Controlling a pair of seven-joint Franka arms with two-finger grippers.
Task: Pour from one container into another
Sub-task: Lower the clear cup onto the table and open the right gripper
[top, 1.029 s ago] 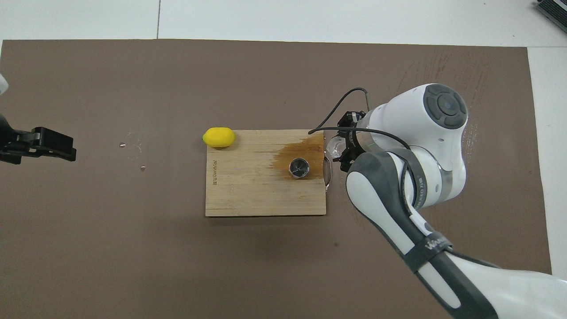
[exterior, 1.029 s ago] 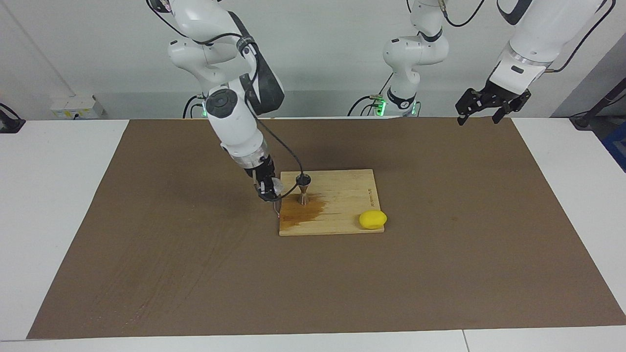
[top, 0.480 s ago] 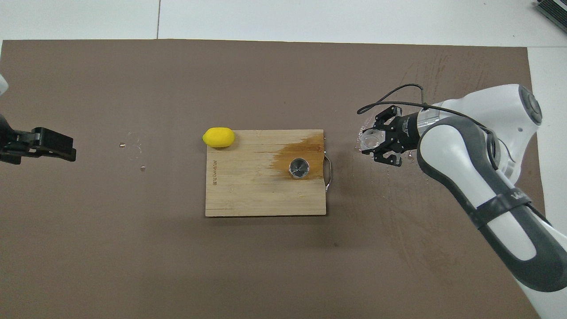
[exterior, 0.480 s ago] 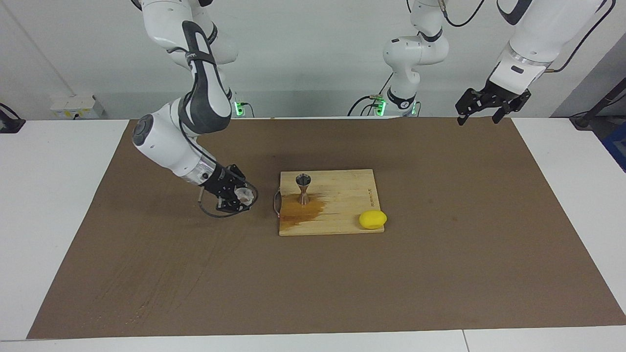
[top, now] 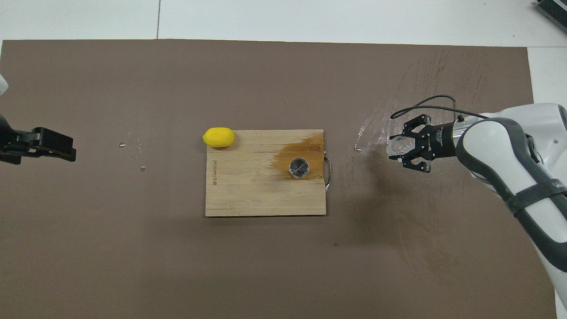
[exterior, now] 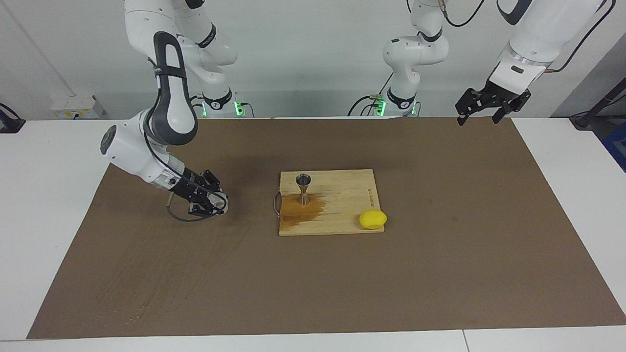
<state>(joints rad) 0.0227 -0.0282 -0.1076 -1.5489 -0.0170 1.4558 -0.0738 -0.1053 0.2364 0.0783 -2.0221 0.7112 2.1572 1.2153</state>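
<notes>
The clear plastic cup (exterior: pixel 218 199) is hard to make out: it is see-through and largely screened by the fingers (exterior: pixel 209 179) of the right gripper (exterior: pixel 211 196). Whether it holds any liquid cannot be told. The jaws of the right gripper are closed on the cup, which hangs low over the brown mat (exterior: pixel 195 274), well apart from the wooden board (exterior: pixel 342 195), toward the right arm's end of the desk. In the overhead view the right arm is cut off at the frame edge.

The left gripper (exterior: pixel 484 108) waits over the middle of the mat's edge at the left arm's end, well apart from the board. Its jaws stand apart and hold nothing. In the overhead view only its black tip (top: pixel 46 144) shows.

The steel jigger (exterior: pixel 303 188) stands upright on the board, near the edge that faces the right arm. An amber wet stain (exterior: pixel 301 210) spreads around its base. A metal handle (exterior: pixel 277 202) sits on that same board edge. A yellow lemon (exterior: pixel 372 219) rests at the board's corner, at the end facing the left arm.

The mat covers most of the white desk (exterior: pixel 49 161). Wet streaks (top: pixel 376 124) mark the mat between the board and the cup. The wall is plain and pale.

Small printed lettering (top: pixel 214 170) runs along one board edge; it cannot be read.
</notes>
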